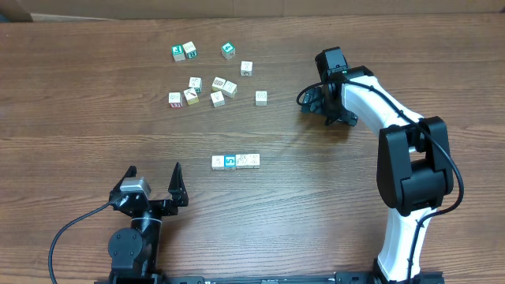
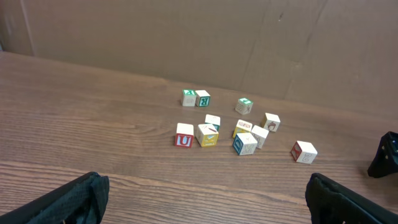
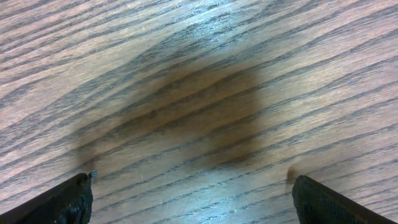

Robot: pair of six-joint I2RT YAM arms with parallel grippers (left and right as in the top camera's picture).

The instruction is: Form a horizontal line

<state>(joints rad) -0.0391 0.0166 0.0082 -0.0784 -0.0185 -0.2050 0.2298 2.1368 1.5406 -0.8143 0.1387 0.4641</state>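
The horizontal line [image 1: 235,161] of four small cubes lies mid-table in the overhead view: three whitish ones and a blue-faced "5" cube [image 1: 230,161] second from the left, all touching. My left gripper [image 1: 154,175] sits at the near left, open and empty, well left of and below the row. In the left wrist view the left gripper [image 2: 204,186] spans bare wood and the row is out of frame. My right gripper [image 1: 325,104] hangs over the table at the right, far from the row. In its wrist view the right gripper [image 3: 191,186] is open over shadowed wood.
Several loose cubes [image 1: 207,88] are scattered at the back left, among them green-faced cubes [image 1: 184,52] and one alone [image 1: 260,97]. The left wrist view shows the same cluster [image 2: 242,134] ahead, a cardboard wall [image 2: 186,37] behind it, and the right arm's black tip [image 2: 385,155].
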